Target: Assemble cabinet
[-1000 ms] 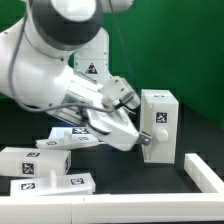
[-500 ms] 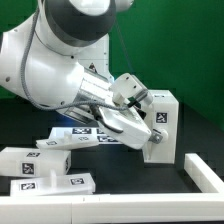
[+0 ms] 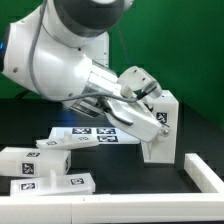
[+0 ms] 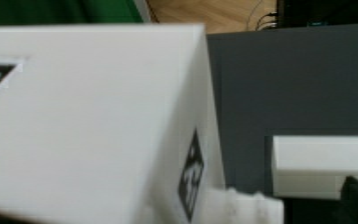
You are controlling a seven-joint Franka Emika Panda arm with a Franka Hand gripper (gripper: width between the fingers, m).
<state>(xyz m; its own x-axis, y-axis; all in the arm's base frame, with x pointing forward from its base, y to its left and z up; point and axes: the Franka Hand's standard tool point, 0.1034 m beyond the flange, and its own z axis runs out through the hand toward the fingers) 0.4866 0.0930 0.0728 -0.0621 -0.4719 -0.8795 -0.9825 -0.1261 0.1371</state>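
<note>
The white cabinet box [image 3: 166, 128] stands upright at the exterior view's right, with a marker tag on its front. My gripper [image 3: 149, 117] is at its front, and the arm reaches in from the left. In the wrist view the cabinet box [image 4: 87, 120] fills most of the picture, very close. The dark fingertips show at the bottom corners. The jaws are wide open. Two loose white cabinet slabs [image 3: 34, 162] [image 3: 52, 186] lie at the lower left.
The marker board [image 3: 88, 136] lies flat on the black table, left of the box and under the arm. A white rail [image 3: 100, 207] runs along the front edge and another [image 3: 205, 171] along the right. A white block [image 4: 322, 166] shows past the box in the wrist view.
The arm has swung up and to the right, and the gripper has closed in on the box's front. The box and the loose slabs have stayed in place.
</note>
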